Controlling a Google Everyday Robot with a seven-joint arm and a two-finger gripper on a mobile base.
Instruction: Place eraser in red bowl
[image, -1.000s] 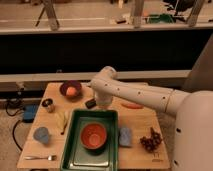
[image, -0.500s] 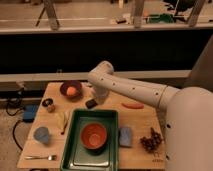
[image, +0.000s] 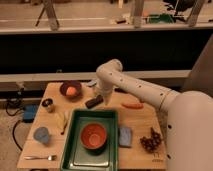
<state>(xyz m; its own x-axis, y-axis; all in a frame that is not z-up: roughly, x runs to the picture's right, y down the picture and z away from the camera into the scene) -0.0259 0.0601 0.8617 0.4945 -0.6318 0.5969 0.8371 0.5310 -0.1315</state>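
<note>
The gripper (image: 98, 99) hangs at the eraser (image: 94, 102), which sits just beyond the far rim of the green tray (image: 114, 134); whether it grips it I cannot tell. This looks like the carry step: next, lift over that rim and lower into the red bowl (image: 94, 136). Room above the tray is open.

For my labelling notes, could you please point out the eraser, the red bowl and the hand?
eraser (image: 94, 102), camera view, middle of its dark top.
red bowl (image: 94, 136), camera view, inside bottom.
hand (image: 101, 96), camera view, tip, right above the eraser.
</note>
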